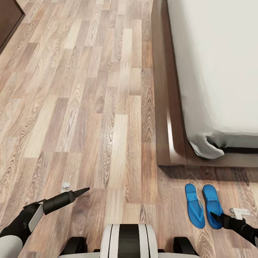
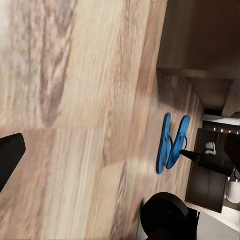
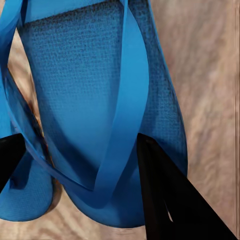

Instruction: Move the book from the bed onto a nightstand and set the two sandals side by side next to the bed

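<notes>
Head camera looks steeply down; both wrists share its sandals, the right closest.

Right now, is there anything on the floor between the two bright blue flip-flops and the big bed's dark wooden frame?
No. In the head view, just bare wood-plank floor separates the blue flip-flops from the dark brown bed frame.

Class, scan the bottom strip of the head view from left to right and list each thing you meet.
Left gripper → robot's striped trunk → left sandal → right sandal → right gripper.
</notes>
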Motion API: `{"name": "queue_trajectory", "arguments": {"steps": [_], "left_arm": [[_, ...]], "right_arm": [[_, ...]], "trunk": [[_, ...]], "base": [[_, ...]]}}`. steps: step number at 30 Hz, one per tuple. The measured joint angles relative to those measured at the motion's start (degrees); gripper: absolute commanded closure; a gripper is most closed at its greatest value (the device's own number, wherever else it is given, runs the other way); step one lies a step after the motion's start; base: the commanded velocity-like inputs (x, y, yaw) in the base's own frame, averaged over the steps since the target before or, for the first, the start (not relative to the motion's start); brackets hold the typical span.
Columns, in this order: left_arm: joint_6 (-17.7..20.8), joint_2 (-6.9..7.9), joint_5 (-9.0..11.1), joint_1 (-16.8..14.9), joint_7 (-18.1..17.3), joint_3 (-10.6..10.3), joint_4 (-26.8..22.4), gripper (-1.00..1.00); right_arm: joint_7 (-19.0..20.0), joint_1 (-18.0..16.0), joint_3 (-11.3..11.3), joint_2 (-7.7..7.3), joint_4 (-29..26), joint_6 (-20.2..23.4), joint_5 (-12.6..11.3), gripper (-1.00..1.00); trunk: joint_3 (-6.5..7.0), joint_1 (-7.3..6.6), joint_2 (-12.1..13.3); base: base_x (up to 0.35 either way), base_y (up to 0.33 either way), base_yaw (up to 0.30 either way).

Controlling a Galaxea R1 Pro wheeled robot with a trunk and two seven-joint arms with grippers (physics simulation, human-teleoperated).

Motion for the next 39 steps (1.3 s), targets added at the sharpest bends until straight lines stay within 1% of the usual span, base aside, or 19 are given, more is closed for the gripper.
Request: {"name": "queue_trajectory", "arguments": {"steps": [4, 13, 19, 31, 36, 39], "left_arm": [[0.00, -0.01, 0.00, 0.00, 0.00, 0.01, 0.01, -1.00], [0.00, 0.05, -0.01, 0.00, -0.04, 0.01, 0.00, -1.00], [0.00, 0.03, -0.02, 0.01, -0.09, 0.09, 0.00, -1.00], [0.00, 0.07, -0.01, 0.00, -0.18, 0.08, -0.04, -1.00], [0.00, 0.07, -0.02, 0.01, -0.18, 0.09, -0.04, -1.00], [0.00, 0.07, -0.01, 0.00, -0.18, 0.10, -0.07, -1.00]], "right_arm": [[0.01, -0.01, 0.01, 0.00, 0.00, 0.00, 0.00, 1.00], [0.00, 0.00, 0.00, 0.01, 0.01, 0.00, -0.02, 1.00], [0.00, -0.01, 0.04, 0.02, 0.02, 0.00, 0.04, 1.00], [0.00, 0.00, 0.00, 0.02, 0.01, 0.00, 0.00, 1.00], [0.00, 0.00, 0.01, 0.03, 0.02, 0.00, 0.03, 1.00], [0.00, -0.01, -0.01, 0.02, 0.01, 0.00, -0.01, 1.00]], "trunk": [[0.00, 0.00, 0.00], [0.00, 0.01, 0.00], [-1.32, 0.17, -0.08], [-1.33, 0.16, -0.08], [-2.43, 0.30, -0.15], [-2.44, 0.29, -0.15]], "base": [[0.114, -0.104, 0.000], [0.007, -0.006, 0.000], [0.000, 0.000, 0.000], [0.000, 0.000, 0.000], [0.000, 0.000, 0.000], [0.000, 0.000, 0.000]]}}
